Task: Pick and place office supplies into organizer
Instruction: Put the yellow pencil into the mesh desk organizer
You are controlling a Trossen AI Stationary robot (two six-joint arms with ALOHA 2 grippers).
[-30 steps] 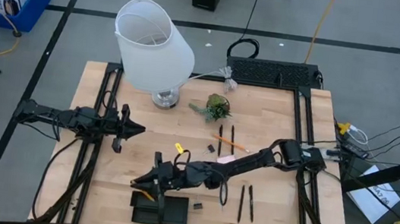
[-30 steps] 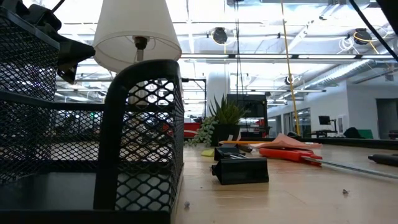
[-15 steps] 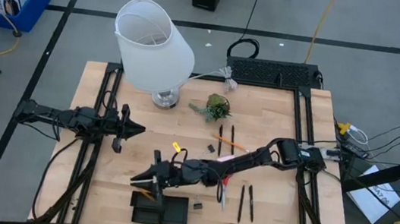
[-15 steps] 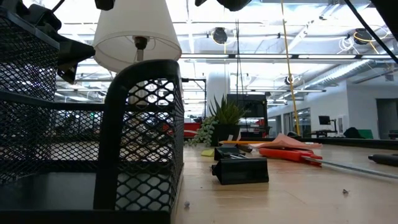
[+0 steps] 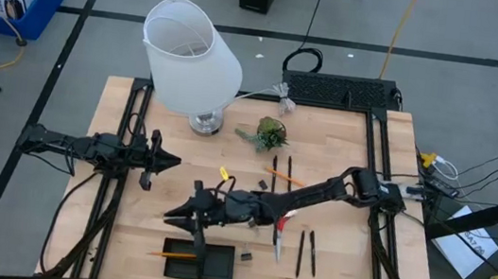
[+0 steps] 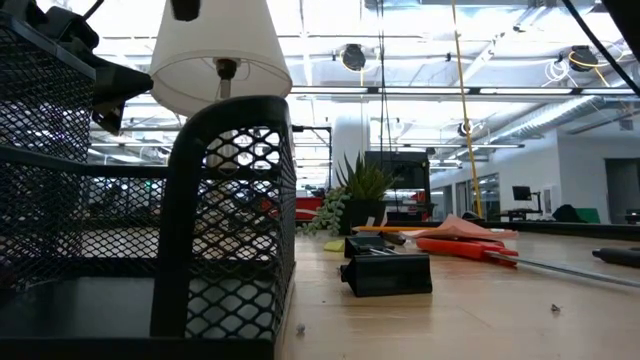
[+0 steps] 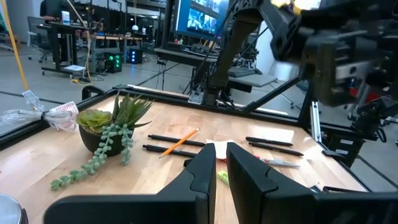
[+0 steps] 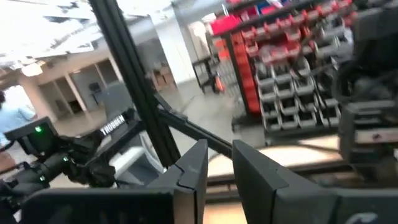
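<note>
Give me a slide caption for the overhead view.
Right gripper above the organizer, where an orange pencil now lies; left gripper waits.

pencil on organizer, pens to its right

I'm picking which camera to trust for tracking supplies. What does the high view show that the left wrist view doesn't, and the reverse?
Only the high view shows the organizer with an orange pencil lying across its left edge, the right gripper just above it, and the white lamp. Only the left wrist view shows the room's monitors and desks behind the table. Both show the plant, the pens and pencil beside it, and the red-handled scissors.
</note>
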